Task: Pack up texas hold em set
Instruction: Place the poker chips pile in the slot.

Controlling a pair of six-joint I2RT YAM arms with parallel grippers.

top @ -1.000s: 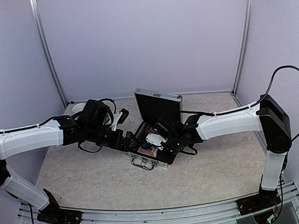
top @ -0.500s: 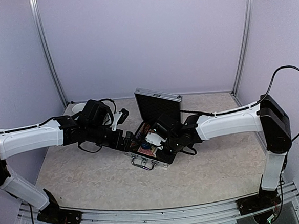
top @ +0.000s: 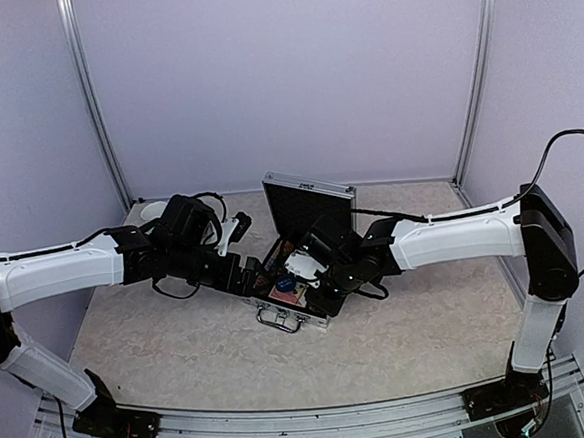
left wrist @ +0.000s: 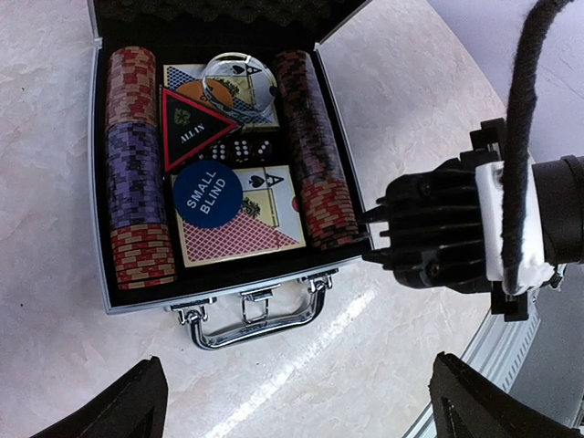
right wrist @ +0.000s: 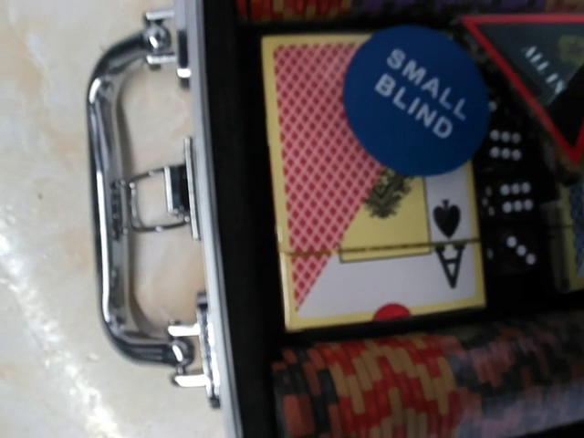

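The silver case (top: 278, 312) lies open on the table, its black-lined lid (top: 309, 204) standing upright. In the left wrist view the case (left wrist: 96, 182) holds two striped chip rows (left wrist: 137, 173), two card decks (left wrist: 242, 219), a blue "Small Blind" button (left wrist: 207, 192), a red-edged triangle marker (left wrist: 190, 128), a clear round button (left wrist: 239, 78) and dark dice (left wrist: 239, 151). My left gripper (left wrist: 301, 406) is open and empty, above the table in front of the chrome handle (left wrist: 251, 319). My right gripper (left wrist: 367, 239) hovers at the case's right front corner. The right wrist view shows the deck (right wrist: 365, 210), not its fingers.
A white plate (top: 152, 209) sits at the far left, behind my left arm. Metal frame posts stand at the back corners. The table's front rail (left wrist: 497, 365) shows at the lower right of the left wrist view.
My right gripper has risen slightly, over the case. The left arm and the case contents have not moved.
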